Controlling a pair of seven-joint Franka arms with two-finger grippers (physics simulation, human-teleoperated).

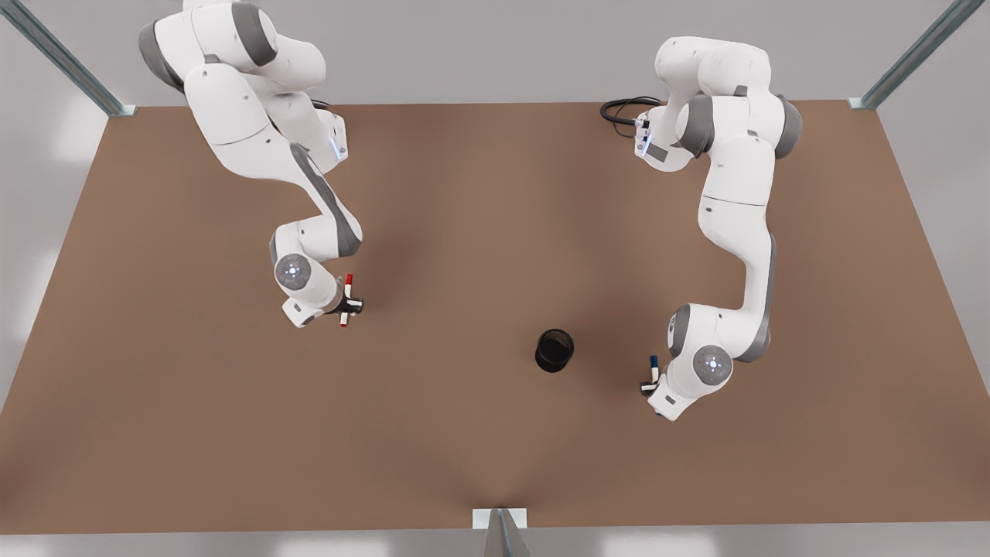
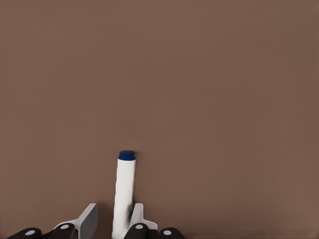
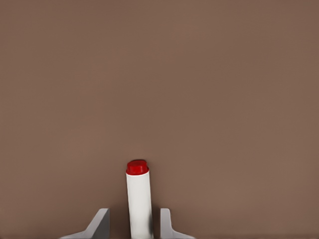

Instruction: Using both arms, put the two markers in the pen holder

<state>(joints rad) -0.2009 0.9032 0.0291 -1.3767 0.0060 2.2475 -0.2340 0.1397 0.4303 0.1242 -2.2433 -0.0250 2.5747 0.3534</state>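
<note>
The red-capped marker point(image 1: 347, 288) point(image 3: 138, 199) lies on the brown table at the front view's left. My right gripper point(image 1: 352, 306) point(image 3: 133, 216) is down over it, open, with a gap between each finger and the barrel. The blue-capped marker point(image 1: 653, 363) point(image 2: 124, 189) lies at the front view's right. My left gripper point(image 1: 648, 384) point(image 2: 113, 211) straddles it, open; one finger point(image 2: 137, 214) is close against the barrel and the other point(image 2: 89, 219) stands apart. The black pen holder point(image 1: 554, 350) stands upright between the two arms, nearer the blue marker.
The brown table point(image 1: 479, 201) stretches wide around the holder. Metal frame posts stand at the back corners point(image 1: 108, 100) point(image 1: 866, 100) and at the middle of the front edge point(image 1: 501, 526). A black cable point(image 1: 619, 112) loops near one arm's base.
</note>
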